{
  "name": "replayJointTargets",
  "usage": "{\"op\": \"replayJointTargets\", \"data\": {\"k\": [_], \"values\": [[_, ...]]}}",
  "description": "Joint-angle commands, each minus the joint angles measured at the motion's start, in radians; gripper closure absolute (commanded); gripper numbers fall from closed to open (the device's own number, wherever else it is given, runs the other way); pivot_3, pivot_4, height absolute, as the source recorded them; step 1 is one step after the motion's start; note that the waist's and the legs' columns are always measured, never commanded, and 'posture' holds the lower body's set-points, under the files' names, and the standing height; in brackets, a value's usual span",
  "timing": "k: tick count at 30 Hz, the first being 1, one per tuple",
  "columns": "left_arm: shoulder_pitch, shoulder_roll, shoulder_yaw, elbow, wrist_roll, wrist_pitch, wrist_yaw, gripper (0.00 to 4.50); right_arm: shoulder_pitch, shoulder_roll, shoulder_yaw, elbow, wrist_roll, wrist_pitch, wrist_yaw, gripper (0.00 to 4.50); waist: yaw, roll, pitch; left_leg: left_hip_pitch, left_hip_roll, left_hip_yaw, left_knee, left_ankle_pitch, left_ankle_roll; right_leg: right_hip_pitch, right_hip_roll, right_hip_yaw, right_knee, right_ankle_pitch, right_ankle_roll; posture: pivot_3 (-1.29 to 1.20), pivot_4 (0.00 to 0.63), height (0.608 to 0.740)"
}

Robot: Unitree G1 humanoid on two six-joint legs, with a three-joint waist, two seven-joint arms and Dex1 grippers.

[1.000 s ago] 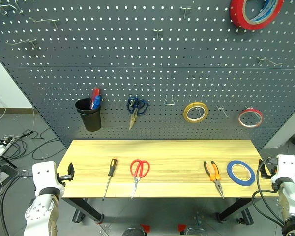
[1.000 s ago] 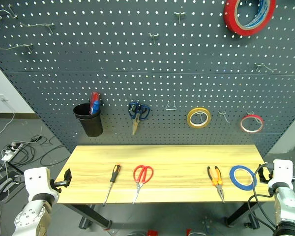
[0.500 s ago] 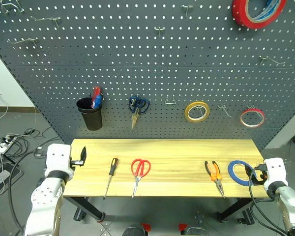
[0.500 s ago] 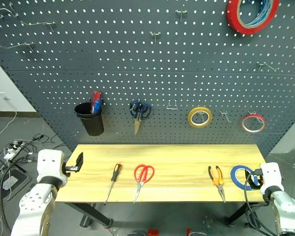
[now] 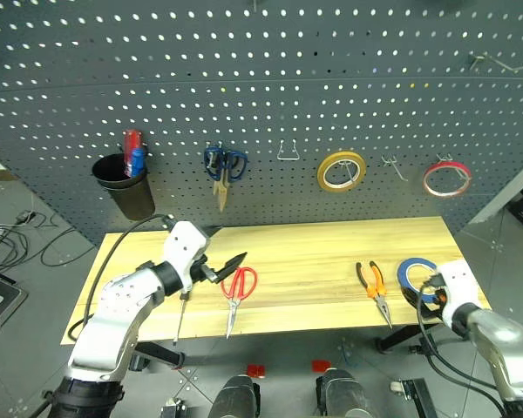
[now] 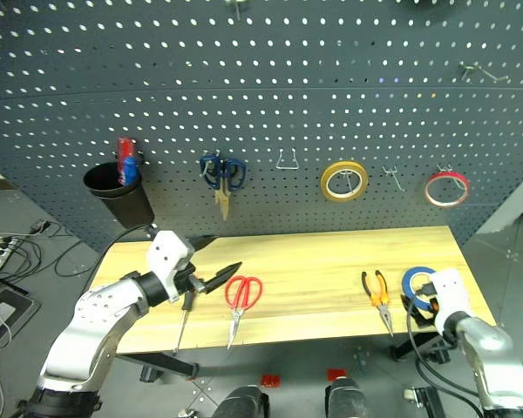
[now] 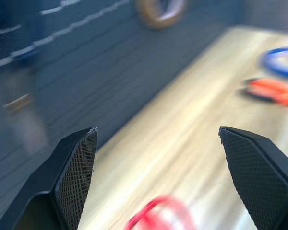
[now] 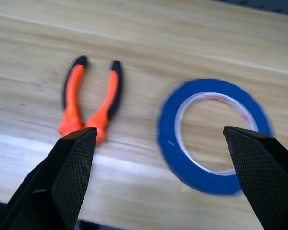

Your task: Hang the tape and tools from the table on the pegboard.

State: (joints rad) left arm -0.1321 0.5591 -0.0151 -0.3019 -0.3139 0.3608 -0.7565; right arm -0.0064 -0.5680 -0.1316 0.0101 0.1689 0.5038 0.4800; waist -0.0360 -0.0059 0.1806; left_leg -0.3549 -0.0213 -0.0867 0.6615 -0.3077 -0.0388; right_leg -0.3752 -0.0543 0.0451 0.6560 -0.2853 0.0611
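Across the light wooden worktop [image 5: 314, 239] the four things to be hung lie spread in a row, each flat and apart from its neighbours, which looks meant to give each hand a clean approach: the screwdriver [image 5: 181, 312] at the left, the red-handled scissors [image 5: 235, 291] beside it, then, well apart to the right, the orange-handled pliers [image 5: 374, 288] and the ring of blue tape [image 5: 416, 277] near the right end. Behind them rises the pegboard [image 5: 331, 87], already carrying dark blue-handled scissors [image 5: 222, 167], a yellow tape ring [image 5: 342, 171], a red tape ring [image 5: 445, 178] and a black cup [image 5: 125, 185], with an empty hook [image 5: 287, 152] free between the blue scissors and the yellow ring, likely where one of the tools belongs. The left hand [image 5: 227, 266] hangs over the worktop with its two black fingers spread and nothing between them, pointing across towards the right; the red scissors' handles lie just beside and below its tips, the screwdriver under its wrist. The right hand [image 8: 163, 172] likewise has its fingers wide apart and empty, tilted down at the worktop's right end; in its wrist view the blue tape lies flat just ahead between the fingers, and the pliers near, on the side away from the worktop's end. Nothing is grasped yet, so I judge both hands to be lining up their first picks.
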Motion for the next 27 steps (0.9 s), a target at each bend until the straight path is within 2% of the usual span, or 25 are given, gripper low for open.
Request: {"op": "replayJointTargets", "data": {"k": [1,4,7,16,19,21,27], "values": [[-0.065,-0.029,-0.02,0.018,-0.055,0.031,-0.039,0.24,-0.102,-0.019,0.024,0.107,-0.024,0.066,0.005,0.0,-0.005,-0.003,0.011,0.0,0.0,0.0,0.0,0.0,0.0,-0.001,0.0,0.0,0.002,0.0,0.0,-0.05,0.233,0.74],[-0.122,-0.031,-0.055,0.043,-0.097,0.087,-0.106,0.24,-0.199,-0.033,0.043,0.235,-0.049,0.07,0.015,0.0,-0.011,-0.004,0.023,-0.009,0.0,-0.001,0.002,0.0,0.0,-0.01,0.0,-0.001,0.005,0.0,0.0,-0.05,0.248,0.74],[-0.169,-0.029,-0.096,0.064,-0.102,0.08,-0.175,0.24,-0.284,-0.054,0.074,0.369,-0.073,0.069,0.045,0.0,-0.013,-0.005,0.042,-0.01,0.0,0.0,0.002,0.0,0.0,-0.011,-0.001,-0.001,0.006,0.0,0.0,-0.05,0.259,0.74],[-0.213,0.007,-0.264,0.093,0.021,-0.105,-0.353,0.24,-0.466,-0.067,0.185,0.667,-0.146,0.039,0.155,0.0,-0.029,-0.009,0.063,-0.011,0.001,0.002,0.002,0.0,0.0,-0.013,-0.001,0.001,0.006,0.0,0.0,-0.05,0.265,0.74],[-0.236,-0.026,-0.262,0.119,0.024,-0.127,-0.339,0.21,-0.499,-0.065,0.211,0.725,-0.175,0.006,0.162,0.59,-0.029,-0.011,0.064,-0.01,0.001,0.001,0.003,0.0,0.0,-0.012,-0.001,0.0,0.007,0.0,0.0,-0.05,0.262,0.74],[-0.245,-0.035,-0.258,0.123,0.018,-0.116,-0.341,0.21,-0.508,-0.061,0.23,0.749,-0.191,-0.008,0.176,1.18,-0.03,-0.011,0.064,-0.01,0.001,0.001,0.004,0.0,0.0,-0.012,-0.001,0.0,0.007,0.0,0.0,-0.05,0.256,0.74],[-0.243,-0.058,-0.245,0.121,0.007,-0.108,-0.321,0.21,-0.506,-0.053,0.256,0.765,-0.223,-0.033,0.176,3.29,-0.029,-0.011,0.064,-0.01,0.002,0.0,0.004,0.001,0.0,-0.012,-0.001,0.0,0.007,0.0,0.0,-0.05,0.245,0.74]]}}
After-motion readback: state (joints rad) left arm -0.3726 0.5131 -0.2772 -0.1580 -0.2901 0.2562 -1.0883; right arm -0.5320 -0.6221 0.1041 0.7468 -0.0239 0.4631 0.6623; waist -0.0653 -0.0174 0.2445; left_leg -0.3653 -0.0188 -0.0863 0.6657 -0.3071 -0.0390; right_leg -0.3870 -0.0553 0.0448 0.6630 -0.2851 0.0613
